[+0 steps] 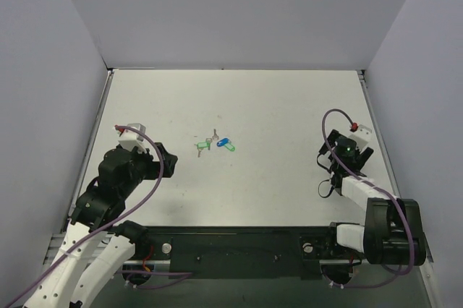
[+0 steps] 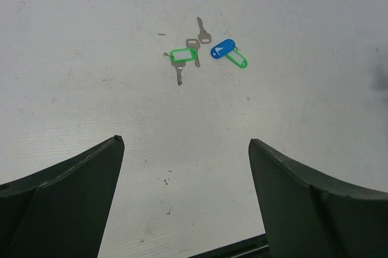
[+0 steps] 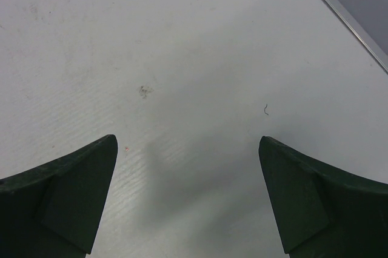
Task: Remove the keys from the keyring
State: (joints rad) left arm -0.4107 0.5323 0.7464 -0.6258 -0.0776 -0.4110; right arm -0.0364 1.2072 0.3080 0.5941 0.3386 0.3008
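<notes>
Top view: one small cluster of keys (image 1: 215,142) lies on the white table (image 1: 289,105) between the two arms, nearer the left arm (image 1: 119,174) than the right arm (image 1: 365,196), touching neither

Left wrist view: the left gripper (image 2: 185,143) has its jaws spread wide and holds nothing. Ahead of it I count three silver keys, a green tag (image 2: 183,57) lying over one of them, and a blue tag (image 2: 222,48) touching a second green tag (image 2: 237,60). A ring joining them is too small to make out

Right wrist view: the right gripper (image 3: 188,143) is also spread wide and empty, over bare tabletop
</notes>
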